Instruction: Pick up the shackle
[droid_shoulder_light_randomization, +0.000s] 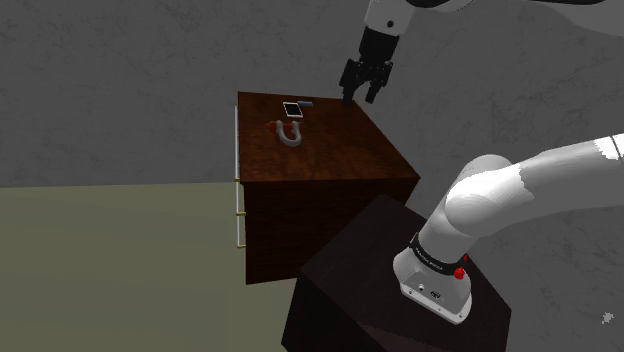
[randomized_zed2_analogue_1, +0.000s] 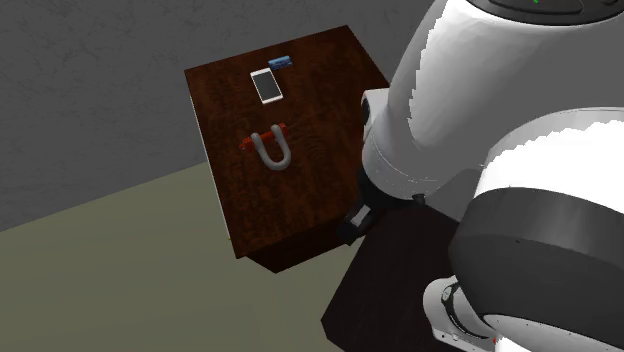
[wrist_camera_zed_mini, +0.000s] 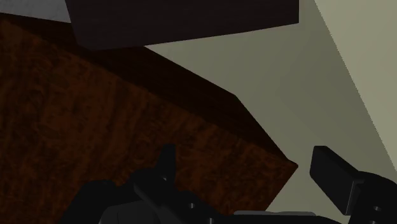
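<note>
1. Grey wall (droid_shoulder_light_randomization: 120, 80) behind everything, a bit blotchy.
2. Pale green floor (droid_shoulder_light_randomization: 110, 270) below it, running up to the wall.
3. Big cabinet (droid_shoulder_light_randomization: 300, 230) of dark brown wood, standing on the floor by the wall. Flat tabletop (droid_shoulder_light_randomization: 345, 150) on top, with three small things on it.
4. Dark box stand (droid_shoulder_light_randomization: 350, 285) just beside the cabinet, at the shoulder view's lower right.
5. White arm (droid_shoulder_light_randomization: 520, 195) with dark joints, going up from the stand, then bending over and down toward the tabletop.
6. Black gripper (droid_shoulder_light_randomization: 360, 97) pointing down, up in the air by the tabletop's far side, toward the shoulder view's right. Fingers (wrist_camera_zed_mini: 334, 175) spread wide apart, with nothing between them and touching nothing. Past them in the wrist view, a corner of the tabletop and some floor.
7. Shackle (droid_shoulder_light_randomization: 290, 135), grey and shaped like a U, with a red pin (randomized_zed2_analogue_1: 262, 141) across its open end. Lying flat on the tabletop, near the middle, well apart from the gripper and not held.
8. Flat phone (randomized_zed2_analogue_1: 266, 85) with a pale rim, lying near the shackle's pin end, not touching it.
9. Tiny blue thing (randomized_zed2_analogue_1: 281, 62) at the far edge of the tabletop, just beside the phone.
</note>
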